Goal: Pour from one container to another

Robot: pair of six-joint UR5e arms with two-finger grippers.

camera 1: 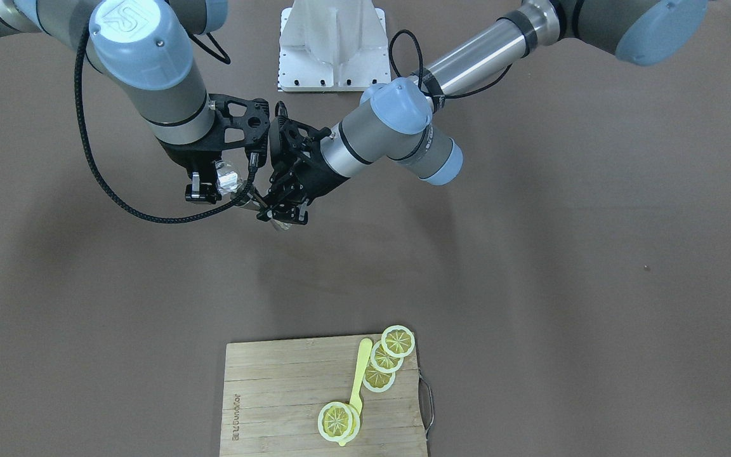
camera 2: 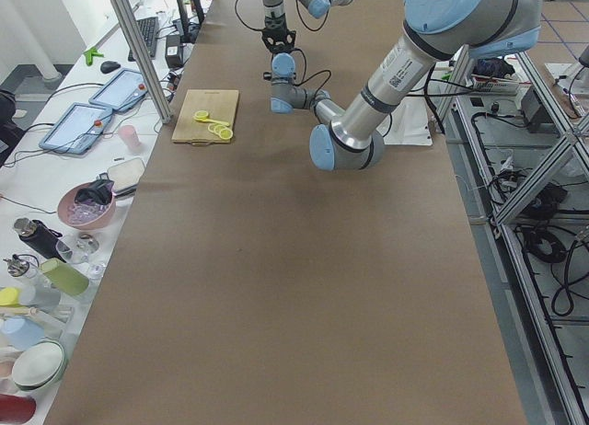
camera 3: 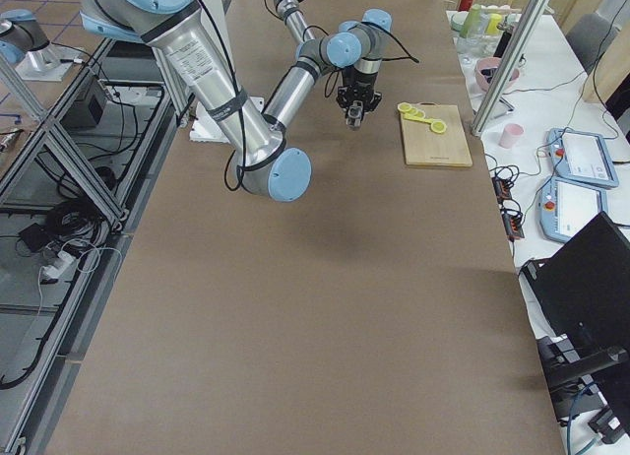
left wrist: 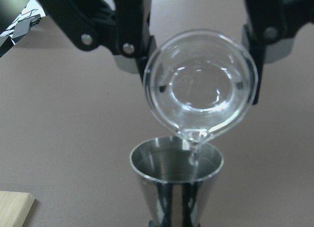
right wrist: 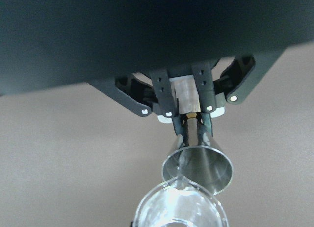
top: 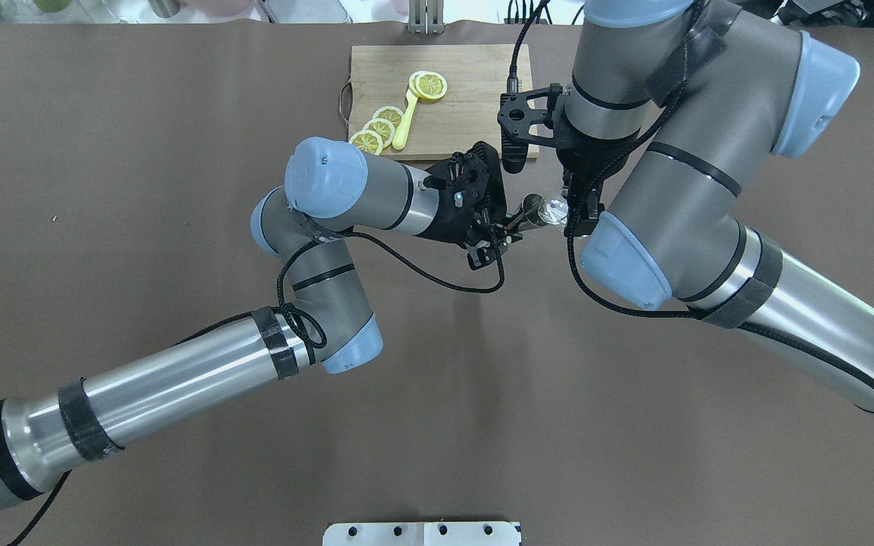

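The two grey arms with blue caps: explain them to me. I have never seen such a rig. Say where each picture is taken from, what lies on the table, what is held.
These are a robot's two arms, the left arm and the right arm, each ending in a two-finger gripper. One picture looks down from across the table, one from overhead, two from the table's ends, two from cameras on the wrists. On the brown table lies a wooden cutting board with lemon slices and a yellow spoon. The left gripper holds a metal cup upright. The right gripper holds a small glass beaker tilted, its spout over the cup's rim; a thin clear stream seems to run in.
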